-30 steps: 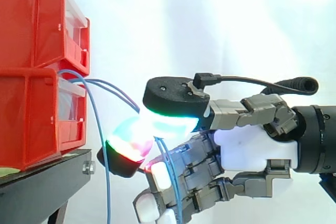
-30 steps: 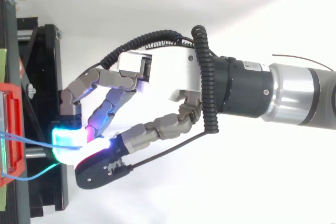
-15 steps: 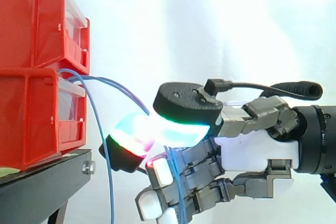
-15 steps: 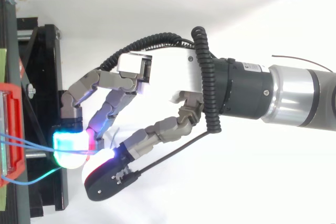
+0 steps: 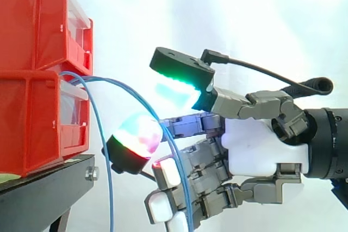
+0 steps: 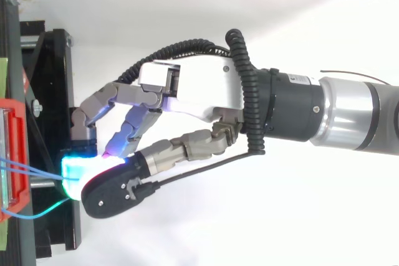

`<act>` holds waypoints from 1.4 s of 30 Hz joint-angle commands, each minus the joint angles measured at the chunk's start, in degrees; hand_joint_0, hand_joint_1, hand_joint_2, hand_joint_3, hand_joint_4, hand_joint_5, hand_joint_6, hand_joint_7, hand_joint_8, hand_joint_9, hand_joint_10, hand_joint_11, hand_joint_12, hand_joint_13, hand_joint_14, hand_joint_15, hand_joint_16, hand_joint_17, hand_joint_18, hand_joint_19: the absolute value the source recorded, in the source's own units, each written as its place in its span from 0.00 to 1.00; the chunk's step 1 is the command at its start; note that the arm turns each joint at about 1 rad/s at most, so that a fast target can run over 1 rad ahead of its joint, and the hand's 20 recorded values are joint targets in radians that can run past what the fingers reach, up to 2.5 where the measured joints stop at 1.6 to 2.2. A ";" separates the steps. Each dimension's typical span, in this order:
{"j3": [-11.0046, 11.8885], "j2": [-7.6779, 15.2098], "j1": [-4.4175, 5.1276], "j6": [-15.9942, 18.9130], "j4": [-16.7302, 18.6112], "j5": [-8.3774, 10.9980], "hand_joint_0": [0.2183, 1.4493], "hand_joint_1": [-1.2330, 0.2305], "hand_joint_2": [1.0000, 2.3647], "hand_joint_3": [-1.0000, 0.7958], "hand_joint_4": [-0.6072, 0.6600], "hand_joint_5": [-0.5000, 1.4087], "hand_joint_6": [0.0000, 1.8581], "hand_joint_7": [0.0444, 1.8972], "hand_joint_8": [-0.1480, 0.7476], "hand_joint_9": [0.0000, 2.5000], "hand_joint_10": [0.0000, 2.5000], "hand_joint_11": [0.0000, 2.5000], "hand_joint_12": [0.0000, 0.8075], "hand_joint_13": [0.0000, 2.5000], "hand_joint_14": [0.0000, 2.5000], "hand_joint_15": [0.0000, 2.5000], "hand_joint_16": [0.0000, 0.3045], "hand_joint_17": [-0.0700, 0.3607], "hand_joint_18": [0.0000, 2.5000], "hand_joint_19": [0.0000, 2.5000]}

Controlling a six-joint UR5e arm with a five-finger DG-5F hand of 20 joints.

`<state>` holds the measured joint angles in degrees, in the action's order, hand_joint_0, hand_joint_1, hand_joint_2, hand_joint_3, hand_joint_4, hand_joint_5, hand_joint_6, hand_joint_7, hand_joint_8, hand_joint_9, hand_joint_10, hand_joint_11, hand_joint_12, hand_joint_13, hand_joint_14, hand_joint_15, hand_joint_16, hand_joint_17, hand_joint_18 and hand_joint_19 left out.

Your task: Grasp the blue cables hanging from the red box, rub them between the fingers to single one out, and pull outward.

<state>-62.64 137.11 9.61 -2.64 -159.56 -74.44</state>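
Hand (image 5: 261, 150) thumb now off blue cables (image 5: 111, 199); lower ends off-frame

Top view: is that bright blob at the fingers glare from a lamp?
Top view: no, the hand's own fingertips glow cyan-white beside the blue cables. Side view: those pads show green, cyan and red; the curtain is unevenly bright.

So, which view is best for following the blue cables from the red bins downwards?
The side view: the blue cables leave the red bins, arc outward and hang down, one freely, the others across the hand. The top view gives a short stretch of them, from the bins' edge to the hand.
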 commanded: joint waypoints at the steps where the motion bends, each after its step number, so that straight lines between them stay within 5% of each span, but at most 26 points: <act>1: 0.06 0.00 -0.03 0.00 0.04 0.00 0.30 0.48 0.00 0.32 0.56 0.18 0.46 0.48 0.52 0.43 0.01 0.29 0.49 0.38 0.01 0.21 0.16 0.42 0.33 0.23; 11: 0.06 -0.44 -0.03 -0.09 -0.57 -0.36 0.32 0.37 0.01 0.42 0.56 0.17 0.47 0.47 0.52 0.41 0.01 0.30 0.50 0.38 0.01 0.21 0.17 0.43 0.33 0.23; 18: 0.06 -0.96 -0.29 -0.17 -2.95 -0.62 0.32 0.33 0.01 0.38 0.57 0.17 0.48 0.44 0.51 0.40 0.01 0.30 0.49 0.38 0.01 0.21 0.16 0.42 0.33 0.23; 30: 0.06 -0.96 -0.03 -0.26 -7.60 -1.50 0.27 0.39 0.00 0.28 0.58 0.17 0.45 0.44 0.52 0.41 0.01 0.30 0.50 0.38 0.01 0.21 0.17 0.43 0.33 0.23; 42: 0.06 -0.96 0.06 0.00 -7.60 -1.76 0.29 0.38 0.00 0.30 0.58 0.18 0.45 0.45 0.51 0.41 0.01 0.30 0.50 0.38 0.01 0.21 0.17 0.43 0.33 0.23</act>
<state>-62.58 136.08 9.60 -2.65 -167.16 -76.19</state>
